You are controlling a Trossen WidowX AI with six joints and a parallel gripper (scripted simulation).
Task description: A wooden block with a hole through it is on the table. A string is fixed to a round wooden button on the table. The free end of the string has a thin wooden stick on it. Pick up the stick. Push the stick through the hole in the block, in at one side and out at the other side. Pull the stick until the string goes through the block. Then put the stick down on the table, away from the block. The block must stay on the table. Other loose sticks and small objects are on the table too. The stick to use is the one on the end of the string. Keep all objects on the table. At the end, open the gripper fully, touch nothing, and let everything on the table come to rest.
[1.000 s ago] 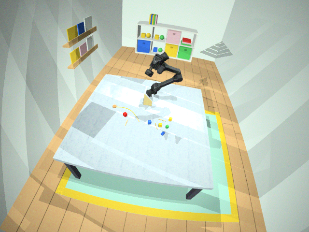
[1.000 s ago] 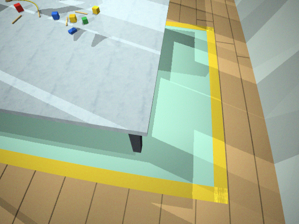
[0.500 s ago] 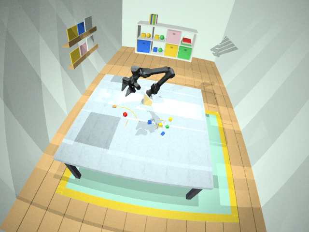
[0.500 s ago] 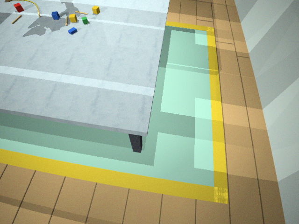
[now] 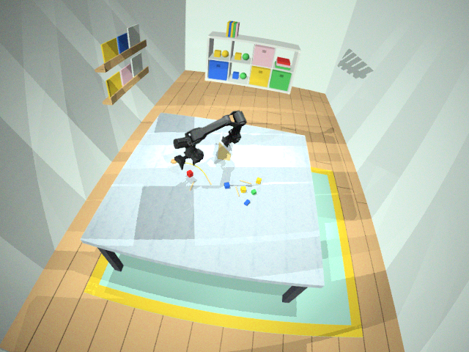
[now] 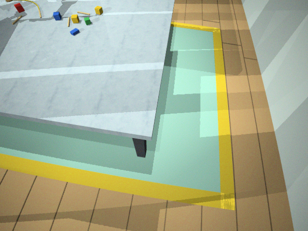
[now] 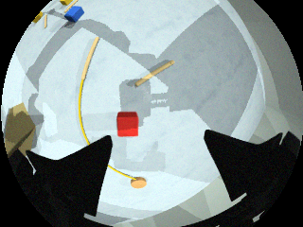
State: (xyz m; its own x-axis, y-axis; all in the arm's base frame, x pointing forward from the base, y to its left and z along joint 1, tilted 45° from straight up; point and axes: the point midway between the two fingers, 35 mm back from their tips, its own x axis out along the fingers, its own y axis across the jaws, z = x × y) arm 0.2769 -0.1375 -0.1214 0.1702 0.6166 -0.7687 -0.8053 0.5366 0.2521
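The hand [image 5: 188,165] [image 7: 158,134] is spread wide with nothing in it, above the table [image 5: 227,223] [image 6: 111,94] [image 7: 227,80]. From the wrist view, the red cube [image 5: 189,173] [image 6: 19,7] [image 7: 128,124] lies nearest ahead; the tethered stick [image 5: 208,180] [image 6: 40,13] [image 7: 90,59] is farther out, up and left, its long axis running mostly up the picture, so I'd judge the fingers could close across it after shifting over. The top view shows the block [image 5: 223,151] [image 7: 19,125] almost whole; the exterior view shows the block but misses the arm.

Red cube [image 7: 128,124] between curved yellow string [image 7: 80,106] and loose stick [image 7: 154,74].
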